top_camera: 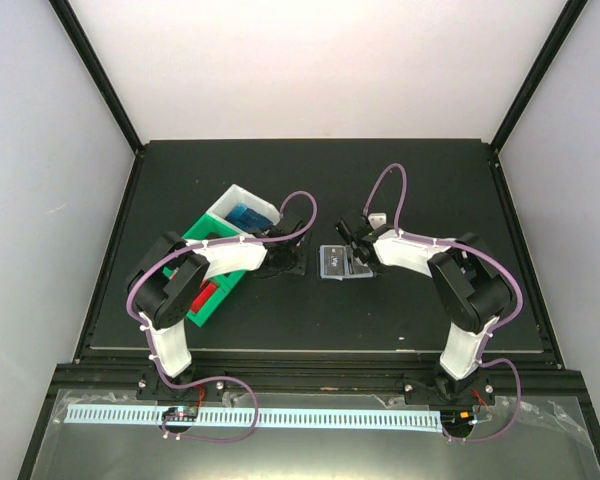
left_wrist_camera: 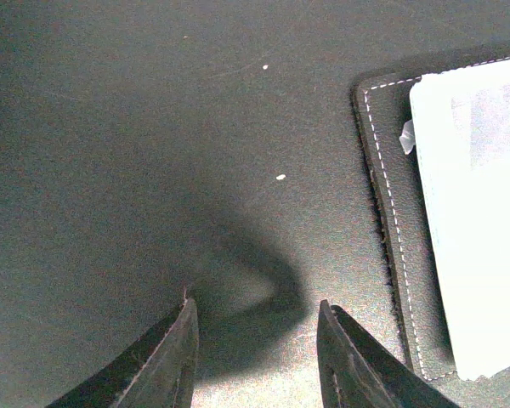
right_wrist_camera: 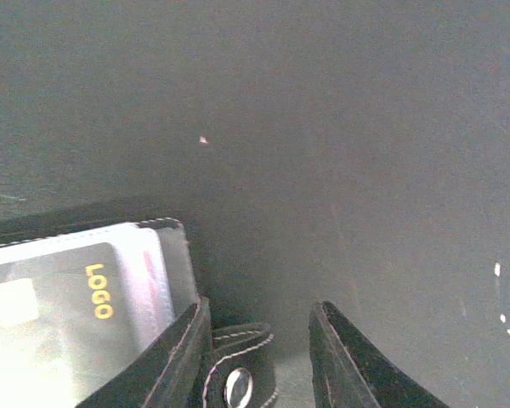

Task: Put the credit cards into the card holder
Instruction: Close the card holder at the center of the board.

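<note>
Closest in the left wrist view, the left gripper [left_wrist_camera: 255,357] is seen with jaws apart and nothing between them; the card holder [left_wrist_camera: 391,212] lies open just beside.

In the right wrist view, the right gripper [right_wrist_camera: 255,357] is parted too, the snap strap [right_wrist_camera: 238,378] just beside one finger, a LOGO card [right_wrist_camera: 59,314] pocketed.

From above, the card holder [top_camera: 332,265] lies between both grippers, well apart from the green tray [top_camera: 202,316].

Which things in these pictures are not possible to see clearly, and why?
- Top view: the left arm covers most of the green tray; its contents are unclear.
- Left wrist view: the card holder is cut off by the right edge; its inside is washed out white.
- Right wrist view: the card is glared; only LOGO reads.
</note>
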